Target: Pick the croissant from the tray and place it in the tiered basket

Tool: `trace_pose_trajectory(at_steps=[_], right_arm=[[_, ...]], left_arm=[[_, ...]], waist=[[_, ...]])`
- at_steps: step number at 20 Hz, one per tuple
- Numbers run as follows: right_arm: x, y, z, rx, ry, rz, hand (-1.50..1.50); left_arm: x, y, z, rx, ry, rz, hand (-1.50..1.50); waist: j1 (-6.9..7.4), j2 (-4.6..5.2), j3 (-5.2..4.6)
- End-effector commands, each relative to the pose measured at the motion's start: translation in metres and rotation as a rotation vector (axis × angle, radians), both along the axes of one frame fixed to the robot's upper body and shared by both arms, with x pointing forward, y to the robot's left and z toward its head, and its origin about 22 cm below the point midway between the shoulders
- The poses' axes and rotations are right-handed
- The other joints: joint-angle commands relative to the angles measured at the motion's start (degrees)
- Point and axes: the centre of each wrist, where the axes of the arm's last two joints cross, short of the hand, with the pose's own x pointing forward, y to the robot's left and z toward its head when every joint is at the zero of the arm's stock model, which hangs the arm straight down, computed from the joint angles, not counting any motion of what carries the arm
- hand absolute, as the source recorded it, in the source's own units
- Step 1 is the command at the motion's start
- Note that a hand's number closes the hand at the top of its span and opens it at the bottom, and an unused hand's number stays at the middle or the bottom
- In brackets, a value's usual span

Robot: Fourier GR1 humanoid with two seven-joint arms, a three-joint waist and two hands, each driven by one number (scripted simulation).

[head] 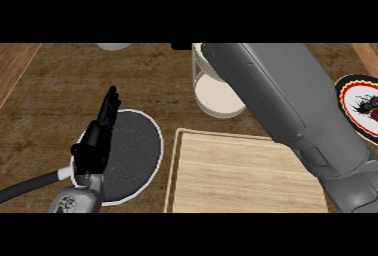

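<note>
The wooden tray lies at the lower middle, and no croissant shows on its bare boards. The cream tiered basket stands just behind the tray, half hidden by my right forearm. That forearm slants from the lower right up over the basket to the top edge. None of the right hand shows there, so whatever it holds is hidden. My left hand rests open at the left, fingers straight up, over the edge of a pan.
A dark round pan with a white rim lies left of the tray, its handle pointing lower left. A patterned plate sits at the right edge. A pale object shows at the top.
</note>
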Motion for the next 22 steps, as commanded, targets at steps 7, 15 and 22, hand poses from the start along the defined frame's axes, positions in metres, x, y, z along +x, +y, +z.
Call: trace_pose_trajectory(at_steps=[7,15,22], right_arm=[[0.025,-0.045,-0.027,0.295,0.048,-0.181,-1.5],[0.02,-0.066,-0.027,0.536,-0.155,-0.162,-1.5],[-0.002,-0.122,-0.017,0.667,-0.308,-0.347,-1.5]], left_arm=[[0.006,-0.002,0.004,-0.007,-0.005,-0.004,0.0],[-0.004,-0.007,-0.002,-0.006,0.011,-0.013,0.0],[-0.007,0.02,0.002,0.0,0.017,0.034,0.0]], waist=[[0.02,0.11,0.03],[-0.14,-0.06,0.06],[-2.17,-0.96,0.08]])
